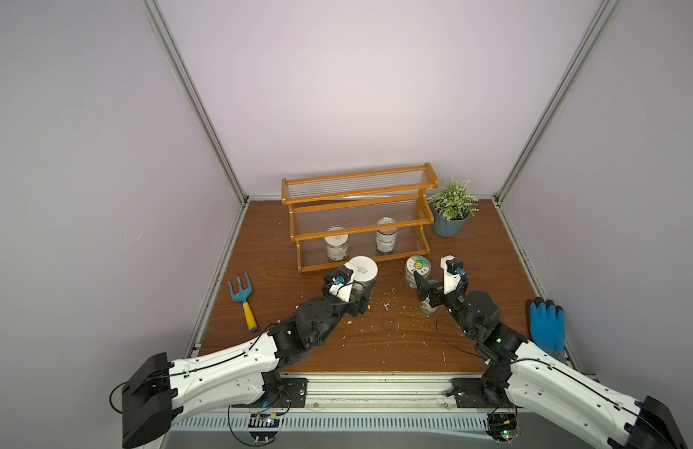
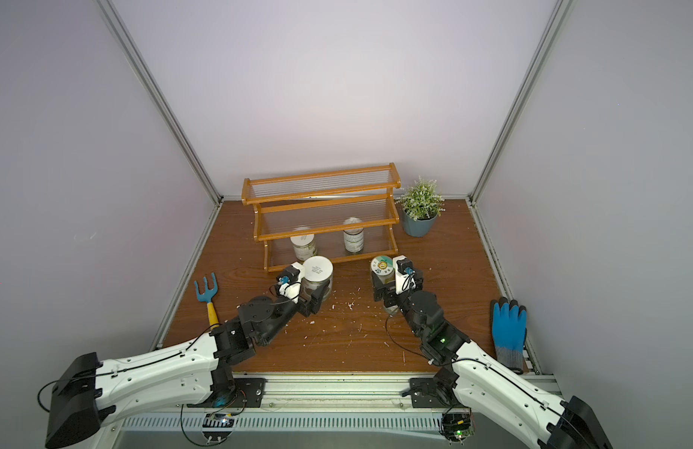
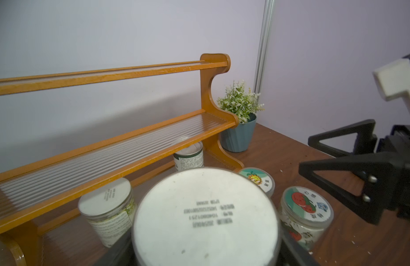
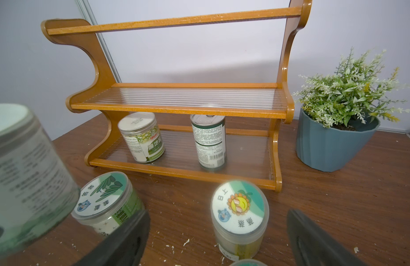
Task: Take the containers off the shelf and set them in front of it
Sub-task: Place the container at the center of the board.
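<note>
Both top views: left gripper (image 1: 358, 289) clamped on white-lidded jar (image 1: 362, 269) before wooden shelf (image 1: 360, 210); right gripper (image 1: 434, 278) gaping beside sunflower-lidded jar (image 1: 418, 267).
Left wrist: dotted print on that round lid (image 3: 206, 216); red-fruit-lidded jar (image 3: 306, 205) on table (image 3: 286, 152).
Right wrist: "Ideal" jar (image 4: 141, 138) and barcoded silver can (image 4: 209, 142) on ribbed clear bottom tier (image 4: 245, 156).

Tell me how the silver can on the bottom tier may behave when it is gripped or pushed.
The silver can looks like rigid metal, so it probably will not deform. It is tall and narrow, so a high push may tip it, and it could roll. Its glossy label might slip.
</note>
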### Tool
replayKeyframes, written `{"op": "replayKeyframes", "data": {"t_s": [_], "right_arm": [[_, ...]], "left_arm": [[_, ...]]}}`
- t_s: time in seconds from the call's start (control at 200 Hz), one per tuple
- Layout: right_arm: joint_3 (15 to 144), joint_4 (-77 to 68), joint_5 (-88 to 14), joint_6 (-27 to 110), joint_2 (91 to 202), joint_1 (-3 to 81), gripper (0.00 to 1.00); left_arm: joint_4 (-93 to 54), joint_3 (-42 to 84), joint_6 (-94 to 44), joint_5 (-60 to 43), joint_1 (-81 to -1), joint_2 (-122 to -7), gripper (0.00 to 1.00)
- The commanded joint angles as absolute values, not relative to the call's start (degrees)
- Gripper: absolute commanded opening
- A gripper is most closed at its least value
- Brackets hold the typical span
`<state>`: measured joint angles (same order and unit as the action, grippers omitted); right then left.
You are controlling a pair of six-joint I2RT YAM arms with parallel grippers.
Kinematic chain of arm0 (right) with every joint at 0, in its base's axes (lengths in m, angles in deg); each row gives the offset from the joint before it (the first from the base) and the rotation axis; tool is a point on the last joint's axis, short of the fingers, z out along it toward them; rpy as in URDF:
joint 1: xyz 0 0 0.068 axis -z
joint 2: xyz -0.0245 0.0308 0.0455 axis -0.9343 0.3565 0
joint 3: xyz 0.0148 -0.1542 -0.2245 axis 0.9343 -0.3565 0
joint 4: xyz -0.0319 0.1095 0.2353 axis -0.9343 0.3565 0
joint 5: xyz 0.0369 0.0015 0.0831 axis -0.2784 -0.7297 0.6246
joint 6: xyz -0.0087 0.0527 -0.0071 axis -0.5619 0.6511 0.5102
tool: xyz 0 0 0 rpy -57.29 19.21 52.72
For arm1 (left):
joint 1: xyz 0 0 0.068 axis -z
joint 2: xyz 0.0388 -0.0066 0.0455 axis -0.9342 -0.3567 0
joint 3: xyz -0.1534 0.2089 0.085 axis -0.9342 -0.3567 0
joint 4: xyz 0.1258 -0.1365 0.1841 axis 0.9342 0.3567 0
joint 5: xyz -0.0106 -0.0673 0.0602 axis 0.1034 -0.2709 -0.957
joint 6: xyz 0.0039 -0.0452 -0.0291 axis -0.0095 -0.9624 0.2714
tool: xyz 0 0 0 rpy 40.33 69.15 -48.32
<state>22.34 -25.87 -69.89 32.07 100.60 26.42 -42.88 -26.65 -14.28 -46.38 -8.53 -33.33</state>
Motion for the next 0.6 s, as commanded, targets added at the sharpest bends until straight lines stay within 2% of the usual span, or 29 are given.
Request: {"op": "replayKeyframes", "data": {"t_s": [0.0,0.19,0.596], "right_arm": [[25.29,-26.83,-69.94,32.21,99.78,26.05,0.99],[25.08,-26.35,-70.86,32.51,98.18,26.05,0.99],[25.26,-25.82,-71.11,32.77,96.53,26.05,0.99]], "left_arm": [[-41.80,-27.59,-16.61,-50.04,-4.99,-30.95,0.53],[-40.17,-30.45,-19.10,-52.28,0.01,-30.60,0.53],[-45.52,-36.51,-22.47,-52.55,0.31,-32.92,0.53]]}}
